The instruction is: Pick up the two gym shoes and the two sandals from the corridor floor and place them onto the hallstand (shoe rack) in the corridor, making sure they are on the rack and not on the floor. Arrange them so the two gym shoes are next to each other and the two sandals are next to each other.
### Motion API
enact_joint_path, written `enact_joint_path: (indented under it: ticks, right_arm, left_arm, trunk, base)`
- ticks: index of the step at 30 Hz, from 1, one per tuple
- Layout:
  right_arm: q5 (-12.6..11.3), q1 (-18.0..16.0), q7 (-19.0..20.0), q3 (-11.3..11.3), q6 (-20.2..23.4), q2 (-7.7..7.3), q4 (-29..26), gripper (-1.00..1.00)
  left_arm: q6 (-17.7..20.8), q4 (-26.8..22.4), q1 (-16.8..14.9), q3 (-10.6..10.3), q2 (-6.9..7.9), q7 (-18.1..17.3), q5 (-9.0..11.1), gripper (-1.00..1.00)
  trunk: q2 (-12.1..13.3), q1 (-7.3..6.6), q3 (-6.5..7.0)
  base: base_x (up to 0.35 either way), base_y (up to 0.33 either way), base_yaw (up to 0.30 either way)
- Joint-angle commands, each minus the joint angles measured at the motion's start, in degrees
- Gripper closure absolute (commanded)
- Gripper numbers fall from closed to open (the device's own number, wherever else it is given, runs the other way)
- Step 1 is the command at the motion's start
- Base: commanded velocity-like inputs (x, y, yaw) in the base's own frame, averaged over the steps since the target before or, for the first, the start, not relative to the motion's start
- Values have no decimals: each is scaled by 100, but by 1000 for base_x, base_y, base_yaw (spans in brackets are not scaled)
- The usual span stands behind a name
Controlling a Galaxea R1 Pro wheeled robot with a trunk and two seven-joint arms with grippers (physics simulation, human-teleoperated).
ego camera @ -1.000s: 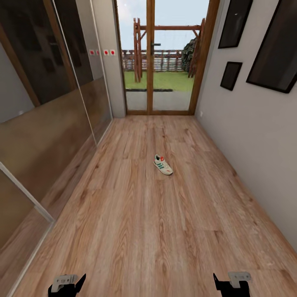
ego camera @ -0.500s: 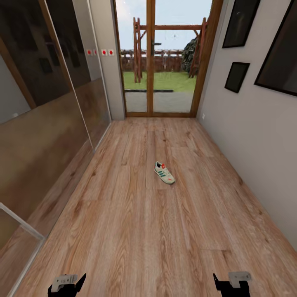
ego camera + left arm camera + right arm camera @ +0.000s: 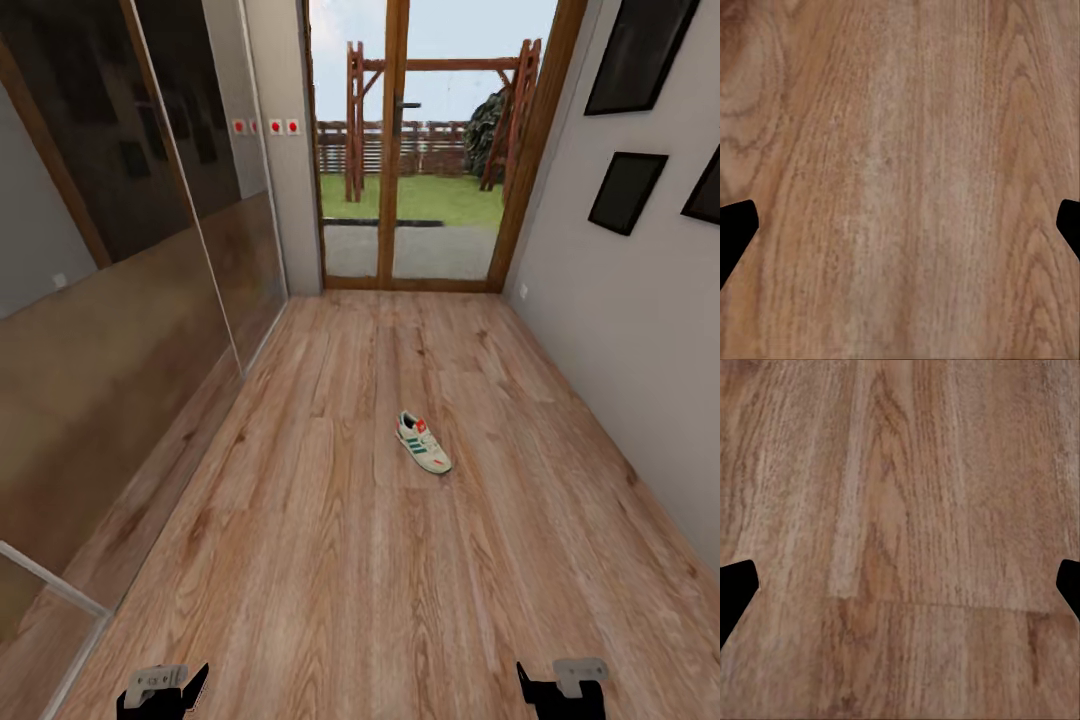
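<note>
One gym shoe (image 3: 424, 443) lies at twelve o'clock on the corridor floor (image 3: 300, 560); approach step, next drive closer; left claw (image 3: 900, 225) and right claw (image 3: 900, 585) gape wide, empty.

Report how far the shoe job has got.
Done: nothing visible; no shoe sits on a rack. In hand: nothing. The left end effector and right end effector are open over bare corridor floor. One gym shoe lies on the planks ahead, far from both arms. Left: reaching and lifting that shoe, finding the other shoe and the sandals, and racking all four.
</note>
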Motion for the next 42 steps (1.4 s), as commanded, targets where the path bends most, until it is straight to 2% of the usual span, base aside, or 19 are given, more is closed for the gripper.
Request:
enact_joint_path:
  ticks: [1, 8, 10, 13, 14, 17, 20, 23, 25, 26, 30, 31, 33, 34, 36, 37, 40, 41, 42]
  right_arm:
    - [-38, -2, 3, 40, -19, -3, 5, -100]
    - [-29, -2, 12, 48, -13, 16, 3, -100]
    - [-25, -2, 22, 62, -13, 36, -7, -100]
    - [-25, -2, 31, 68, -11, 54, -25, -100]
    - [-26, -2, 32, 62, -12, 55, -35, -100]
    - [-28, -2, 31, 47, -11, 30, -40, -100]
    - [-34, -2, 30, 29, -10, 11, -43, -100]
    - [-36, -2, 29, 20, -10, 3, -47, -100]
    - [-37, -2, 31, 17, -10, 3, -49, -100]
    - [-37, -2, 41, 17, -10, 1, -50, -100]
    - [-38, -4, 42, 15, -31, -37, -222, -100]
    - [-43, -6, 33, 6, -15, -208, -843, -100]
    - [-46, -4, 28, 2, 34, -361, -1319, -100]
    - [-60, -5, 21, -3, 253, -632, -2103, -100]
    - [-91, -4, 21, -12, 556, -788, -2632, -100]
    - [-135, -3, 21, -43, 1000, -901, -3149, -100]
    - [-194, -5, 34, -149, 1851, -999, -3888, -100]
    - [-235, -8, 48, -388, 3258, -1068, -5003, -100]
    - [-239, -10, 50, -428, 3491, -1073, -5199, -100]
  left_arm:
    - [5, 8, -5, 29, -1, -56, 27, -100]
    - [56, -137, -66, -6, -53, -37, 39, -100]
    - [83, -240, -95, -17, -131, 48, 28, -100]
    - [137, -483, -239, -41, -358, 351, -15, -100]
    - [393, -752, -641, -83, -701, 746, -182, -100]
    - [983, -934, -1125, -240, -1019, 1118, -603, -100]
    - [1404, -990, -1492, -314, -1184, 1322, -865, -100]
    - [1644, -1008, -1839, -345, -1269, 1420, -969, -100]
    - [1732, -1003, -2084, -354, -1304, 1462, -1003, -100]
    - [1807, -970, -2385, -353, -1329, 1546, -1029, -100]
    - [2028, -948, -2670, -350, -1341, 1812, -1045, -100]
    - [2152, -944, -2736, -343, -1341, 1938, -1046, -100]
    - [2173, -943, -2748, -342, -1341, 1970, -1050, -100]
    - [2186, -954, -2749, -350, -1343, 1998, -1053, -100]
    - [2192, -962, -2752, -356, -1341, 2008, -1056, -100]
    - [2192, -967, -2750, -363, -1340, 2015, -1062, -100]
    - [2193, -971, -2749, -369, -1338, 2021, -1072, -100]
    - [2204, -955, -2765, -373, -1341, 2025, -1075, -100]
    - [2209, -959, -2770, -373, -1343, 2027, -1073, -100]
  trunk:
    - [-2, 3, -5]
    - [-2, 3, -5]
    - [-2, 3, -5]
    - [-2, 3, -5]
    - [-2, 3, -5]
    - [-2, 3, -5]
    - [-2, 3, -5]
    - [-2, 3, -5]
    - [-2, 3, -5]
    - [-2, 3, -5]
    - [-2, 3, -5]
    - [-2, 3, -5]
    - [-2, 3, -5]
    - [-2, 3, -5]
    - [-2, 3, -5]
    - [-2, 3, -5]
    - [-2, 3, -5]
    - [-2, 3, -5]
    - [-2, 3, -5]
  base:
    - [339, 92, 99]
    - [339, 41, 29]
    - [339, 5, 3]
    - [339, 2, 1]
    - [339, 1, 0]
    - [339, 0, 0]
    - [339, 0, 0]
    - [339, 0, 0]
    - [339, 0, 0]
    - [339, 0, 0]
    - [339, 0, 0]
    - [304, 0, 0]
    - [233, 0, 0]
    - [106, 0, 0]
    - [76, 0, 0]
    - [43, 0, 0]
    - [28, 0, 0]
    - [7, 0, 0]
    - [6, 0, 0]
